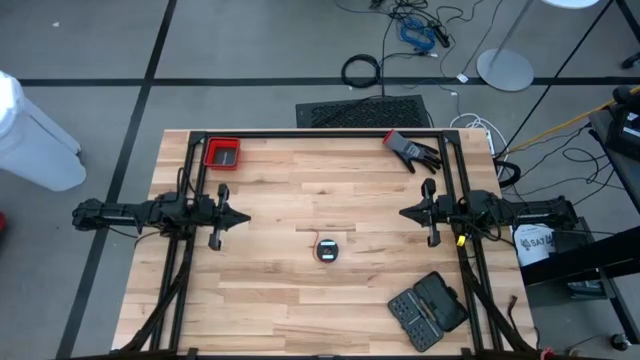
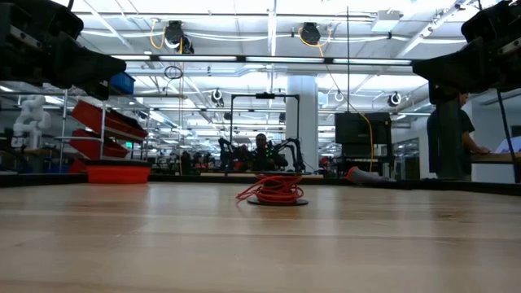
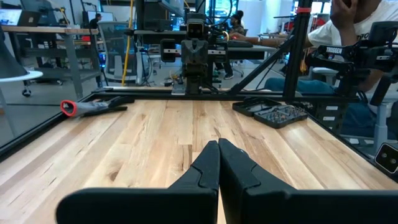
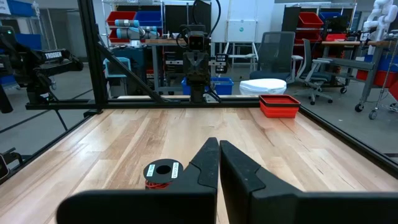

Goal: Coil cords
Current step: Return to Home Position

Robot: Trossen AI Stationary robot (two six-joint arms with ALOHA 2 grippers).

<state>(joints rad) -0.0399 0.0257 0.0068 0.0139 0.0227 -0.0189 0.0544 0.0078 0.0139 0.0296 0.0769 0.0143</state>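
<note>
My left gripper [image 3: 217,146] is pinched tight with nothing in it, and so is my right gripper [image 4: 219,146]. The 2 face each other from far apart, 1 at each side of the table [image 1: 300,180], up off the wood. The red cord [image 2: 273,189] lies about halfway between them, a bit off their line and well apart from both. It is wound in a heap on its black disc [image 4: 163,170], which lies flat. I think the winding is done and the bundle is set down. My arms only need to rest at home, and they look about there.
</note>
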